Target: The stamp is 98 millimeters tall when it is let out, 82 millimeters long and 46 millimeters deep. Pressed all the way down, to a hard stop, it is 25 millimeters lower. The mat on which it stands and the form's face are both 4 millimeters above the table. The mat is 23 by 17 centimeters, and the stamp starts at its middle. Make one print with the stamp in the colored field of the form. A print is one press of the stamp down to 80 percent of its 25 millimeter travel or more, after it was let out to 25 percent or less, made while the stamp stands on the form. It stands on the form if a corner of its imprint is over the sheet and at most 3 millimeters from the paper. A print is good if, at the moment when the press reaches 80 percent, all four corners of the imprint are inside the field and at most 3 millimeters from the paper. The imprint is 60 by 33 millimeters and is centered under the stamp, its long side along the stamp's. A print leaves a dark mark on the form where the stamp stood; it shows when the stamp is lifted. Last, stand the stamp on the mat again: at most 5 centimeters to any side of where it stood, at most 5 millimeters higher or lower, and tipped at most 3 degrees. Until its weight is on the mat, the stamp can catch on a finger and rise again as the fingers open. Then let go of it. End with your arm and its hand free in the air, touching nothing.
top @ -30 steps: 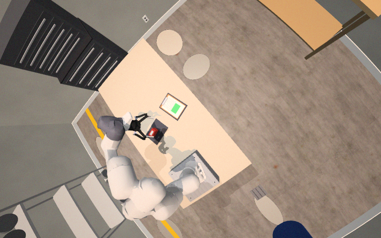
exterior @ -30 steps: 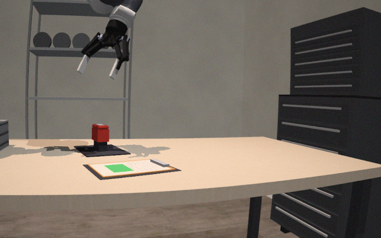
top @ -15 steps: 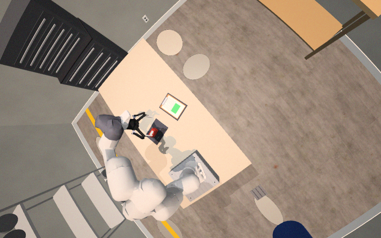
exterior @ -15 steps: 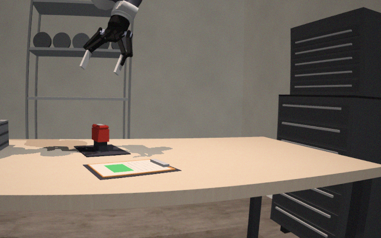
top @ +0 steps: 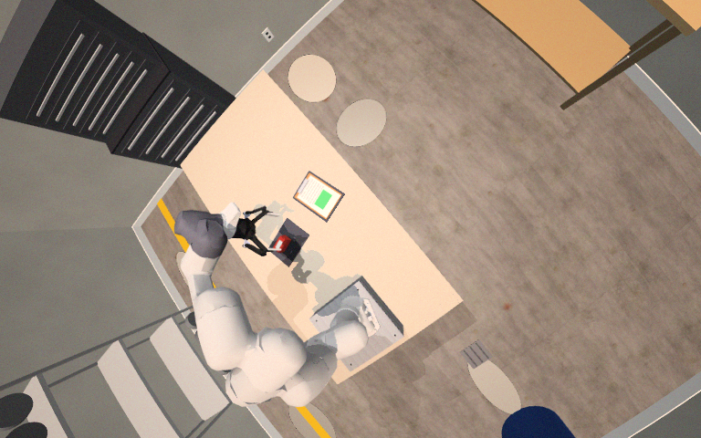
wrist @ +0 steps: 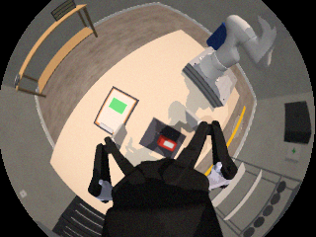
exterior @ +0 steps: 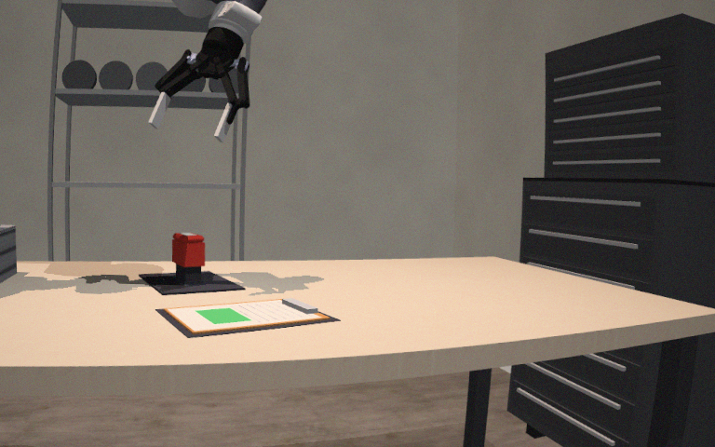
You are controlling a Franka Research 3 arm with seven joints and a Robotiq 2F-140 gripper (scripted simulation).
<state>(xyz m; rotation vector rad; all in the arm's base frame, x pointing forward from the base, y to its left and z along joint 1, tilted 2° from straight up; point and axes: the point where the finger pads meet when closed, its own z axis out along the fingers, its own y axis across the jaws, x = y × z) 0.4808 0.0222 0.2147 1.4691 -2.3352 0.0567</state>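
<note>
The red stamp (exterior: pixel 187 257) stands upright on the dark mat (exterior: pixel 191 285), near its middle; it also shows from above (top: pixel 282 242) and in the wrist view (wrist: pixel 168 141). The form (exterior: pixel 245 316) lies on the table in front of the mat, with a green field (exterior: pixel 222 316) at its left end and no dark mark on it. From above the form (top: pixel 318 196) lies beyond the mat. My gripper (exterior: pixel 191 116) hangs high above the table, over the mat's area, tilted, with its fingers wide open and empty.
A grey base plate carries the arm at the table's end. Black drawer cabinets (exterior: pixel 622 221) stand at the right. A metal shelf (exterior: pixel 141 131) stands behind the table. Flat round patches lie on the floor beside the table.
</note>
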